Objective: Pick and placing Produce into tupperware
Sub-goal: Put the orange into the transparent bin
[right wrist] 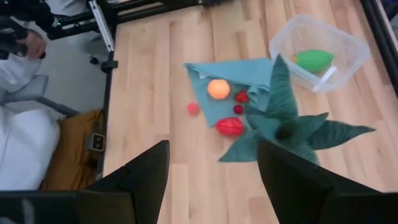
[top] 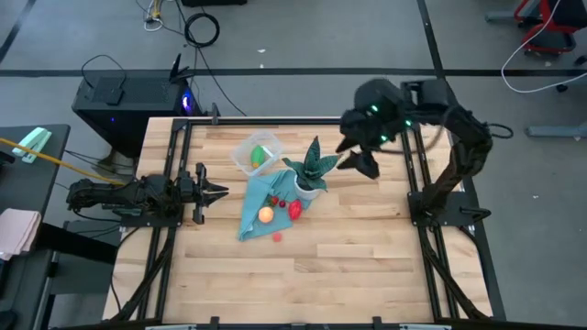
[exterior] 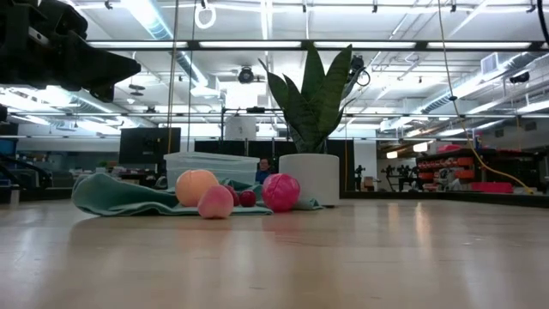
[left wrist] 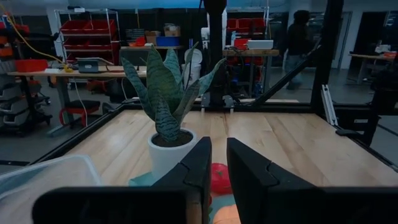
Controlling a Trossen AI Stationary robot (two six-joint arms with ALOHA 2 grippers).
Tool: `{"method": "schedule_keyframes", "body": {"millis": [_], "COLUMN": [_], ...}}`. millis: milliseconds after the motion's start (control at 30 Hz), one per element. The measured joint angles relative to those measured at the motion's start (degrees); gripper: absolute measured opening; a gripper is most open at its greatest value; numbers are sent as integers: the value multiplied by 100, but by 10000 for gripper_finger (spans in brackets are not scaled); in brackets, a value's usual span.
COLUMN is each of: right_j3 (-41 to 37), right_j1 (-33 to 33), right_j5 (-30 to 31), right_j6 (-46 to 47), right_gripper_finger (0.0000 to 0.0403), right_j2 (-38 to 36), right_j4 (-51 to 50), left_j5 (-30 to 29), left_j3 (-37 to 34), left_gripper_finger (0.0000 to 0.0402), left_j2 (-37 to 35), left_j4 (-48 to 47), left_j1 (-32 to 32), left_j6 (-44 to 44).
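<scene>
Inside the clear tub lies the green fruit; the orange ball rests on the teal cloth. The right gripper hovers above the plant, fingers apart; the left gripper waits nearly closed.

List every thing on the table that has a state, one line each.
Clear plastic tupperware: open, no lid, holding the green fruit.
Teal cloth: rumpled, partly under the produce.
Orange round fruit: loose on the cloth.
Potted spiky plant: upright.
Left gripper: slightly open, empty.
Right gripper: open, empty, raised.
</scene>
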Motion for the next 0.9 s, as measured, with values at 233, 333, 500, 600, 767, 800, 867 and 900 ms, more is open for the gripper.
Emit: {"method": "schedule_keyframes", "body": {"millis": [233, 333, 500, 600, 767, 800, 867, 900], "right_j3": [-7, -95, -865, -1949, -4507, -5028, -5996, -6466], "right_j1": [871, 1046, 1184, 1226, 1226, 1226, 1226, 1226], "right_j5": [1480, 2045, 2807, 3011, 3027, 3021, 2951, 2877], "right_j6": [249, 376, 622, 675, 587, 582, 582, 581], "right_gripper_finger": [246, 246, 246, 246, 246, 246, 246, 246], "right_j2": [-538, -914, -1797, -2548, -4163, -4475, -5074, -5363], "right_j4": [-4, 1, 102, 629, 2246, 2571, 3224, 3572], "left_j5": [0, 0, 1, 0, 2, 0, 2, 0], "left_j3": [0, 0, 1, 0, 2, 0, 0, 1], "left_gripper_finger": [57, 61, 58, 54, 55, 57, 59, 60], "left_j2": [-2, 0, -1, 0, 0, -1, -2, -2], "left_j4": [0, -2, -2, -2, -2, -2, -2, 0], "left_j1": [0, 0, 0, 0, 0, 0, 0, 0], "left_j6": [-3, -3, -3, -3, -3, -3, -2, -1]}}
